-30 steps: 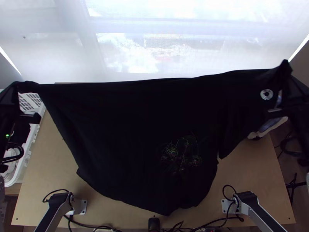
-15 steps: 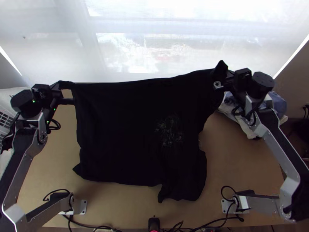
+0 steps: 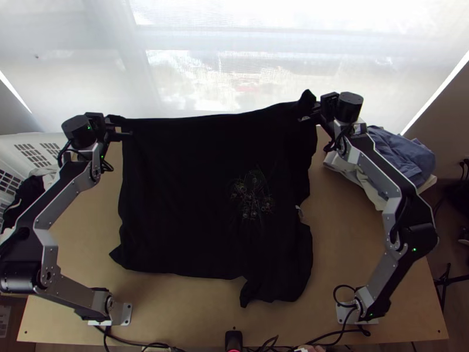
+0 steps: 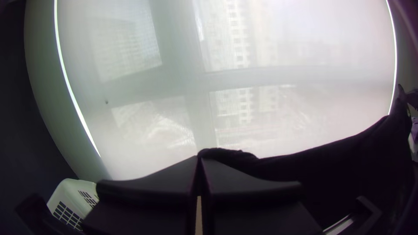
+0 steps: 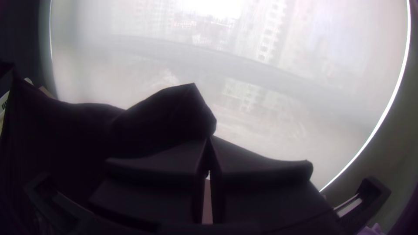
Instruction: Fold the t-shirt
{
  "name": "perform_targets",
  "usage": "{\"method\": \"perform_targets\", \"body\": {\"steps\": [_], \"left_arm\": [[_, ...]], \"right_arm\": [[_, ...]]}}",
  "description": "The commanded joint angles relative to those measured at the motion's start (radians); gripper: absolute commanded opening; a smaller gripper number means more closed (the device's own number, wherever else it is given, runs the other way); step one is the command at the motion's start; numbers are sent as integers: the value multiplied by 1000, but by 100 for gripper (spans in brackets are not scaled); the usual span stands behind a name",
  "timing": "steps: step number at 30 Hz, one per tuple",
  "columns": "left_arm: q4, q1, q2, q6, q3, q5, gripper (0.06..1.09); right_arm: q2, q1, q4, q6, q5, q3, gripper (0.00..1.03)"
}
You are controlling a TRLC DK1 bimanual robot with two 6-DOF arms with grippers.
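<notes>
Two pincers grip the cloth: the left pincer (image 4: 199, 157) has its fingers drawn together at the tips, pinching one end of the t-shirt's (image 3: 182, 193) far edge, and the right pincer (image 5: 210, 140) is closed likewise on the other end, where a peak of fabric (image 5: 187, 102) pokes up beyond its tips. Between them that edge runs fairly taut, a little higher toward the right pincer. From both pincers the black shirt spreads back toward the arm bases, its printed design (image 3: 252, 196) nearer the right pincer's side, its near part apparently lying on the wooden table (image 3: 176, 305). Outward of the left pincer stands a white slotted basket (image 4: 65, 188); outward of the right one lies a heap of blue and pale clothes (image 3: 401, 155).

Both holds look small, so pulling the pincers farther apart could slip a corner free. The near hem is uneven, with a tail below the right pincer's side; lowering the shirt as it hangs would likely set in a skewed layer or wrinkles. Swinging outward on that side could snag the heap.
</notes>
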Motion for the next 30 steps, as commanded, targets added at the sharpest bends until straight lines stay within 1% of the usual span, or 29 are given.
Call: {"method": "perform_targets", "body": {"steps": [1,7,11,16,24,30], "left_arm": [[40,3,202,-2,112,-18,9],[44,1,368,-20,253,-18,9],[49,-2,452,-26,306,-18,9],[83,-2,538,-28,334,-18,9],[87,3,661,-38,424,-18,9],[89,9,714,-37,501,-18,9]], "right_arm": [[188,3,4,-5,0,163,3],[302,10,-16,-15,6,272,3],[339,19,-19,-18,9,319,3],[377,33,-22,-38,11,339,3],[421,43,-27,-51,20,358,3],[434,43,-25,-45,47,349,3]]}}
